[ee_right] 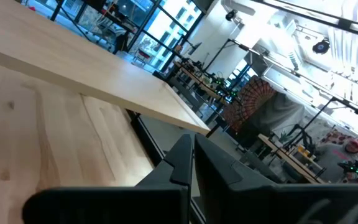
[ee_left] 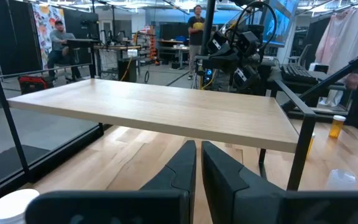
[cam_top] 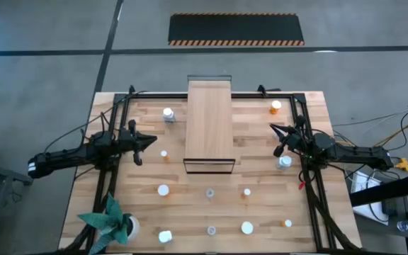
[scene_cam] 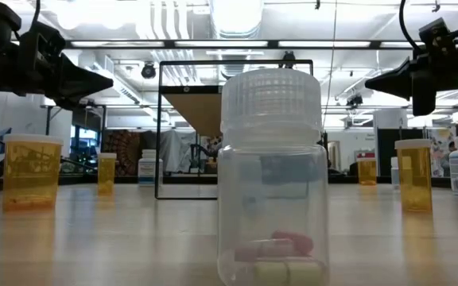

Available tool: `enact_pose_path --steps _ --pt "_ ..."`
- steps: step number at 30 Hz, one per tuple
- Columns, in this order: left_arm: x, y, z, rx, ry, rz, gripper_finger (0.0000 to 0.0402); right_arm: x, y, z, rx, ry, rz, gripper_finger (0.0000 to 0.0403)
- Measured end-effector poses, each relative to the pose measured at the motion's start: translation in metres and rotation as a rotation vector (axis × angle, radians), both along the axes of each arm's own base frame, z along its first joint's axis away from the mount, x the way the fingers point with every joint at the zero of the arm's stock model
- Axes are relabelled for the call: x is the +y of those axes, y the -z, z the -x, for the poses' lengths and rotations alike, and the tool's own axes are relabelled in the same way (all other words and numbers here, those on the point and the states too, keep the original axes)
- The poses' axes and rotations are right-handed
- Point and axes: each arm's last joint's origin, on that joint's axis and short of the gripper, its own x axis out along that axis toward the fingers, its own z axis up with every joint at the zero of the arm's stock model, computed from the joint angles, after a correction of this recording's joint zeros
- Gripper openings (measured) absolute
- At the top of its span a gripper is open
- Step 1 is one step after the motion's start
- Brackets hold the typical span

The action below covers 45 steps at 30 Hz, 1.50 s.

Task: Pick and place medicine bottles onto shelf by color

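The shelf, a pale wood board on a thin dark frame, stands on its frame legs in the table's middle, its top bare. Several medicine bottles stand upright on the table: a white one and an orange one at the far side, and a clear one with capsules near the front edge. My left gripper hangs shut left of the shelf, level, pointing at it. My right gripper hangs shut right of the shelf. Neither holds anything.
A white pot with a green plant stands at the near left corner. A clear bottle stands close below my right arm. Orange bottles stand left and right of the shelf. People are in the room behind.
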Motion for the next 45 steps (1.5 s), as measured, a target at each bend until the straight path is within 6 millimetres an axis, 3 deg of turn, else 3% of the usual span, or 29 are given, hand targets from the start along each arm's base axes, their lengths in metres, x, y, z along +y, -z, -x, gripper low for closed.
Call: enact_pose_path --steps 31,45 --pt "0.0 0.0 0.0 -0.005 0.0 -0.001 0.0008 0.0 0.0 0.0 0.0 0.0 0.0 0.0009" --pt "-0.001 -0.019 0.0 -0.193 0.033 -0.04 0.0008 0.0 0.0 0.0 0.0 0.0 0.0 0.0009"
